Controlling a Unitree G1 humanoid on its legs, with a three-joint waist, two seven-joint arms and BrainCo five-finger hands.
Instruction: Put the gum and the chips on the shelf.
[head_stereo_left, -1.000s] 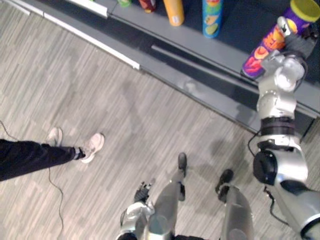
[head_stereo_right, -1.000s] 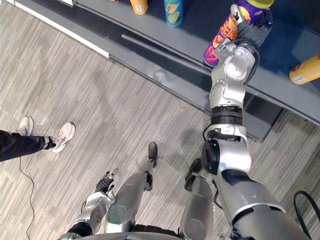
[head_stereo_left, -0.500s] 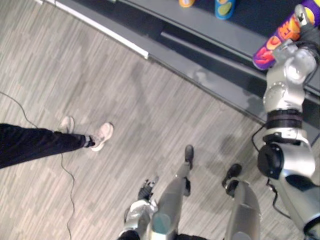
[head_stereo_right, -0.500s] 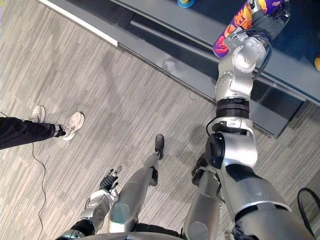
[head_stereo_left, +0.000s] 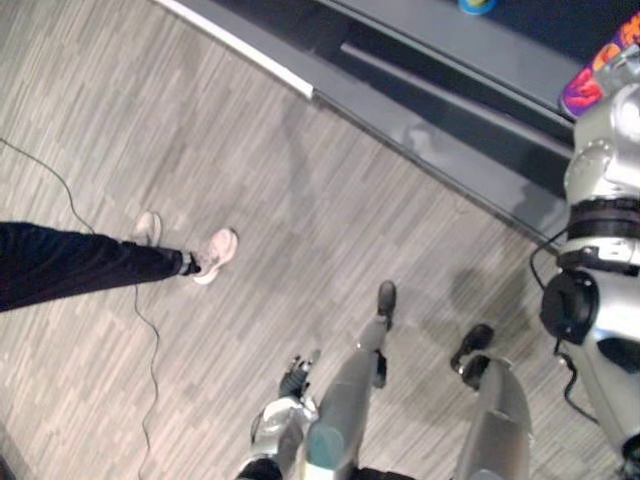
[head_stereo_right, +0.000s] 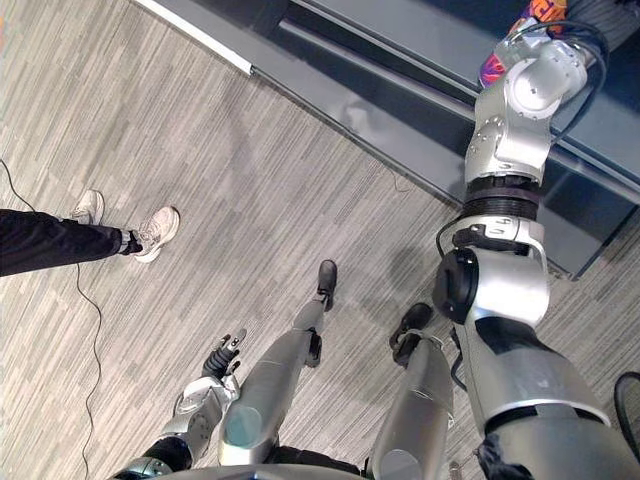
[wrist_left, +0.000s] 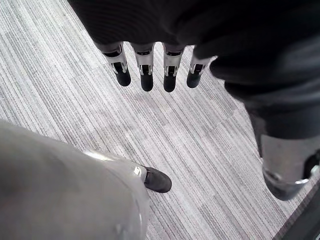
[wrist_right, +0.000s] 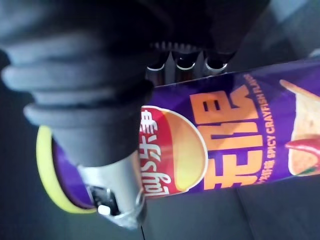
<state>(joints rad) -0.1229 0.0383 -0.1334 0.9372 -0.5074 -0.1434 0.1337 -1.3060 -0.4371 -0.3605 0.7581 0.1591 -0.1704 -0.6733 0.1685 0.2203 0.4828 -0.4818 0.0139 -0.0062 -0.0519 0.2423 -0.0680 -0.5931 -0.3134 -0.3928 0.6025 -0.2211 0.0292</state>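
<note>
At the left edge of the grey plank floor (head_stereo_left: 300, 190), a person's dark trouser leg (head_stereo_left: 70, 268) stretched toward the middle, ending in a pale shoe (head_stereo_left: 217, 254), with a second pale shoe (head_stereo_left: 147, 228) just behind it. Further right, low over the floor's near edge, the left hand (head_stereo_right: 222, 356): hanging loose, fingers (wrist_left: 146, 75) straight and side by side, empty, well clear of the planks beneath. Along the floor's far edge, a white strip (head_stereo_left: 240, 44) and then a grey base ledge (head_stereo_left: 450, 135), both running at a slant toward the right. Above the ledge, the grey shelf (head_stereo_left: 520, 60), with the bottom of a blue can (head_stereo_left: 478, 5) standing on it well back from the front edge. Further right along the shelf, just behind its front edge, the chips (head_stereo_left: 598, 82): a purple tube with a yellow lid (wrist_right: 44, 170), tilted, lower end down toward the board. Contact between tube and board not to be told. Clamped on the tube near the lid end, the right hand (wrist_right: 117, 187), thumb across one side and fingers (wrist_right: 185, 61) curled round the other, arm reaching up from the floor's right side.
</note>
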